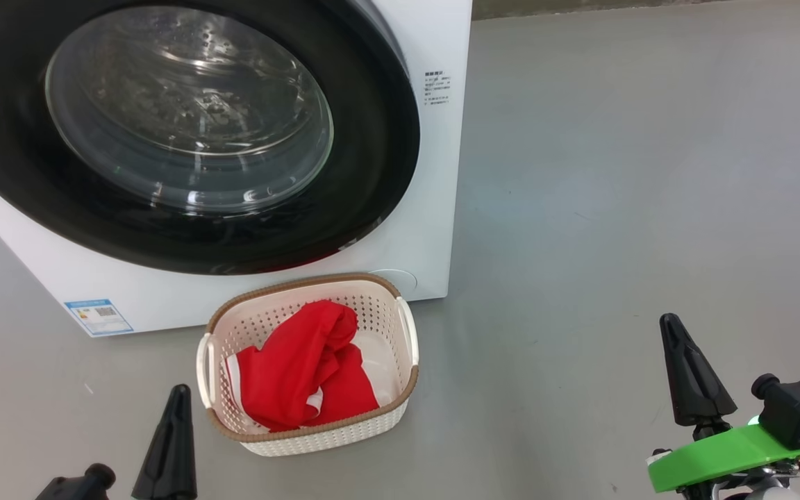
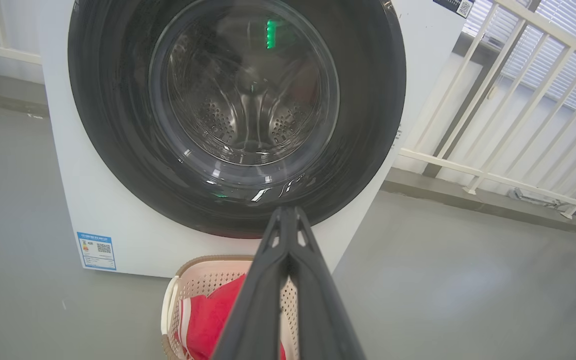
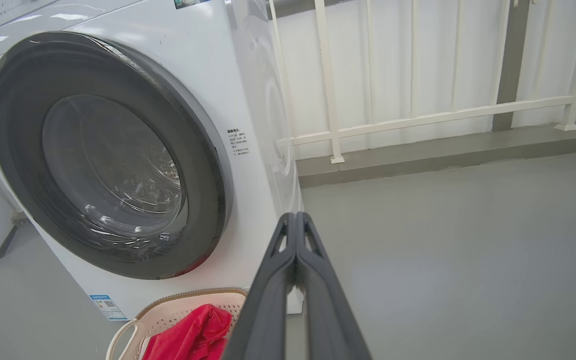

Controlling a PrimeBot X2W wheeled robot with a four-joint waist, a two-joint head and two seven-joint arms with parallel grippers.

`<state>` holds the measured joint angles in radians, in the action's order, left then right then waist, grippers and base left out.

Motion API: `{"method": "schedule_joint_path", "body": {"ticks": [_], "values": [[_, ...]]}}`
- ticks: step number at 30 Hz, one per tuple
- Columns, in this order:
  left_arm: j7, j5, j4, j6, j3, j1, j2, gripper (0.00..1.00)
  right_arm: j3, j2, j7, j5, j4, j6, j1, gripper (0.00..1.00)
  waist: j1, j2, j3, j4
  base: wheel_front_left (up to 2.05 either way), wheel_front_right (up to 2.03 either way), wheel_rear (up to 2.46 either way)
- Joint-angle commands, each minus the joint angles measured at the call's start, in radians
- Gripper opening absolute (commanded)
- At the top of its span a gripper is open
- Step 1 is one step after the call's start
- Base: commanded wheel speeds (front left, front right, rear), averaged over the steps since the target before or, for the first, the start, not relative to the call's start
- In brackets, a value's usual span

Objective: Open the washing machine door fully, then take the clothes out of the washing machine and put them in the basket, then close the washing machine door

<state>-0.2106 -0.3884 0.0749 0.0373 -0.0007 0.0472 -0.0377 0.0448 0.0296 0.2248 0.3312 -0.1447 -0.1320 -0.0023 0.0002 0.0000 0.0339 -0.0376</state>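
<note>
The glossy black round washing machine door (image 1: pixel 185 132) lies shut against the white washing machine (image 1: pixel 435 229), its glass bowl showing the steel drum. On the floor in front stands the cream basket (image 1: pixel 317 434) with the red clothes (image 1: pixel 303 371) heaped inside. My left gripper (image 1: pixel 176 403) hovers left of the basket, shut and empty; its pressed-together fingertips (image 2: pixel 288 212) point at the door's lower rim (image 2: pixel 238 220). My right gripper (image 1: pixel 674 330) is far right of the basket, shut and empty, fingers (image 3: pixel 295 220) aimed at the machine's right corner (image 3: pixel 268 200).
Grey floor (image 1: pixel 615 208) stretches wide to the right of the machine. A white railing (image 3: pixel 418 120) on a low kerb runs behind and to the right. A blue sticker (image 1: pixel 98 316) marks the machine's lower left front.
</note>
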Motion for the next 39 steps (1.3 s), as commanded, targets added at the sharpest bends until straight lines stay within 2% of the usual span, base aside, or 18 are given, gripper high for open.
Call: {"method": "schedule_joint_path", "body": {"ticks": [1, 39], "values": [[0.007, -0.025, -0.017, 0.011, 0.011, -0.024, -0.006, 0.00, -0.005, 0.015, -0.005, 0.035, 0.021, 0.000, -0.030, 0.00, -0.0001, 0.0000, 0.000, 0.001, 0.00, 0.00, 0.00], [0.113, -0.447, 0.048, 0.040, 0.042, -0.070, -0.013, 0.00, -0.003, 0.034, -0.103, 0.488, -0.020, 0.001, -0.055, 0.00, -0.0002, 0.0000, -0.011, 0.013, 0.00, 0.00, 0.00]]}}
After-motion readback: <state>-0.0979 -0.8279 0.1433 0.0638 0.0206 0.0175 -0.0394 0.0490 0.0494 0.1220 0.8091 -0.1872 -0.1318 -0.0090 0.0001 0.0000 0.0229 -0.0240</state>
